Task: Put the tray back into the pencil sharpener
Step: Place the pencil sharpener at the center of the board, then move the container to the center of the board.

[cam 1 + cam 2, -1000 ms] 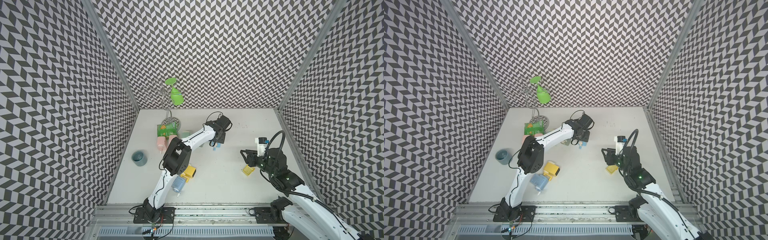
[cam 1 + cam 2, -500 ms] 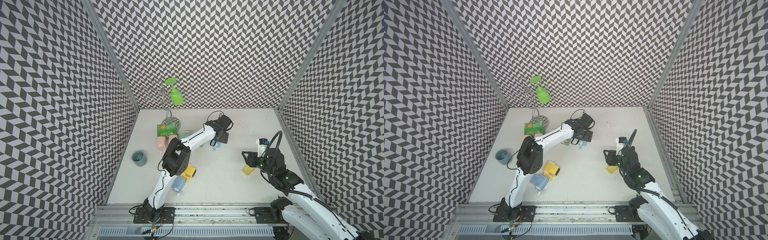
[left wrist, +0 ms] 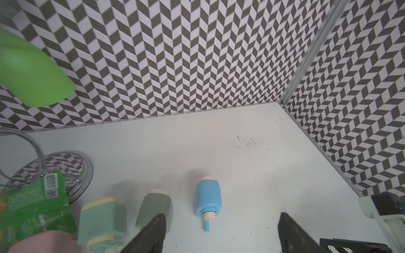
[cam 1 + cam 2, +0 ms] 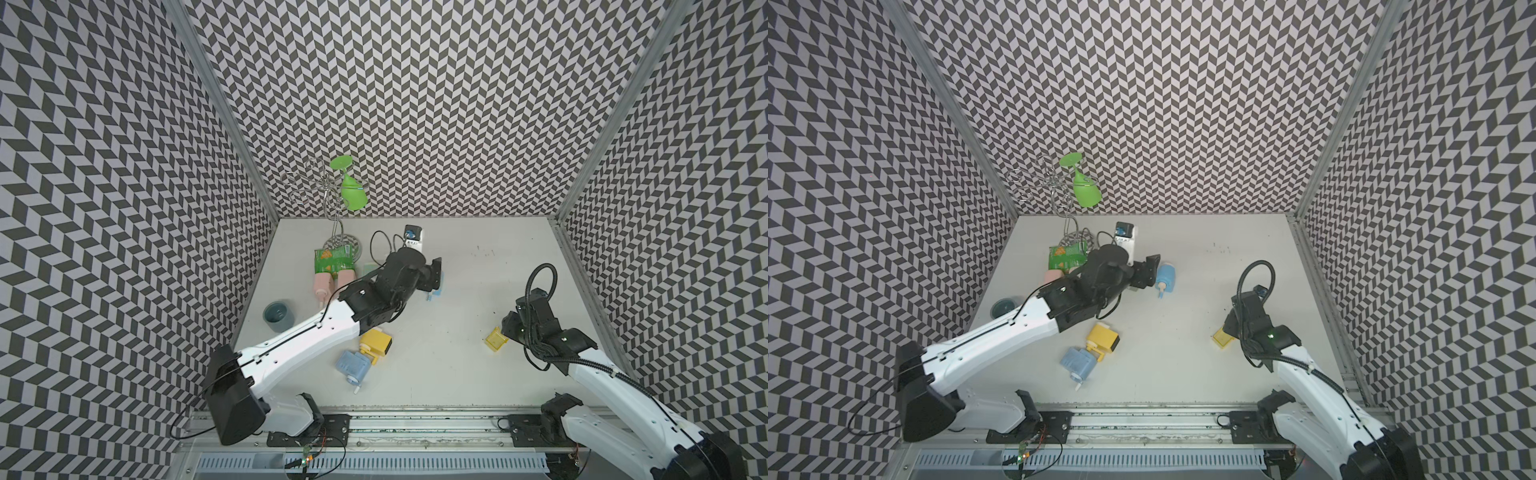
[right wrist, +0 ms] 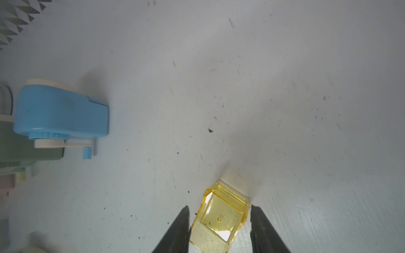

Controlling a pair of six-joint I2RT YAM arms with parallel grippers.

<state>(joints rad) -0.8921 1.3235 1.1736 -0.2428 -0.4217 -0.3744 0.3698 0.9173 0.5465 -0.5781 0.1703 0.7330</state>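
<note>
R fingers are bracketing yellow tray, near end cut off; can't tell if gripping. L fingers are gaping wide, empty, by blue sharpener.

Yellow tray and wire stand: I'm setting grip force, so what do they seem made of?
Yellow tray: probably thin hard plastic, glossy and see-through; the table shows through its walls.
Wire stand: likely chromed metal; its round base mirrors the chevron wall.
</note>
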